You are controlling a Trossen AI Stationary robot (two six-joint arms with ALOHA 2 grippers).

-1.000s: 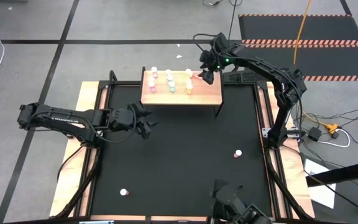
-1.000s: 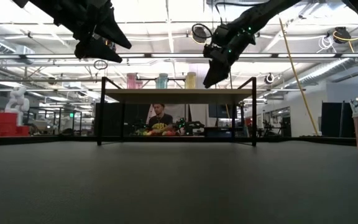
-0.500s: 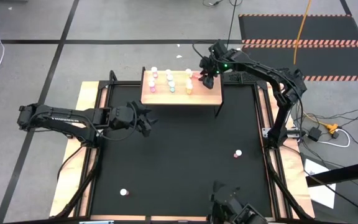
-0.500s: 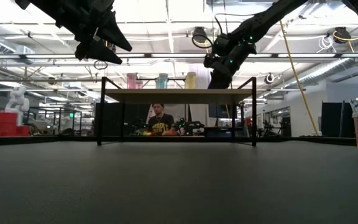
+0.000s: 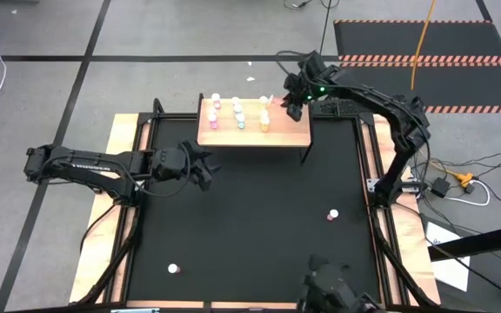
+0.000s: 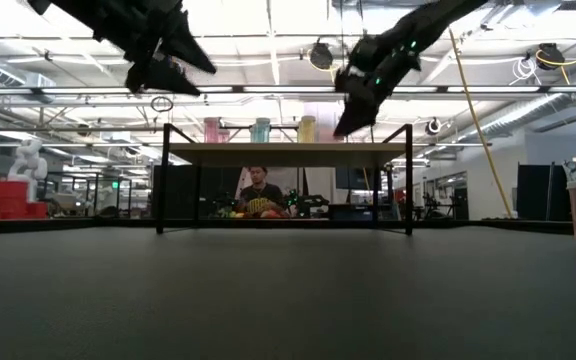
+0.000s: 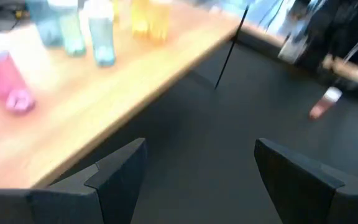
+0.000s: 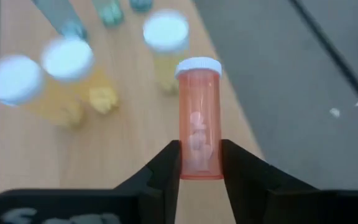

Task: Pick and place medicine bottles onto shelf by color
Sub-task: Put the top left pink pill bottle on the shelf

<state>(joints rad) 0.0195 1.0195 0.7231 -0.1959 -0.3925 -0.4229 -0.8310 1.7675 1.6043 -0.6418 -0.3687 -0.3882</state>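
While reaching over shelf (image 5: 252,130), right gripper (image 8: 199,163) clasps orange bottle (image 8: 199,127), left arm waits

A black-topped table (image 5: 250,217) with light wooden side strips fills the centre of the high view. At its upper edge stands a small light-wood shelf on thin black legs (image 5: 294,132), carrying white-capped pink, pale blue and yellow bottles (image 5: 237,115). Two white-capped pink bottles stand on the black surface: right of centre (image 5: 332,214) and lower left (image 5: 173,269).
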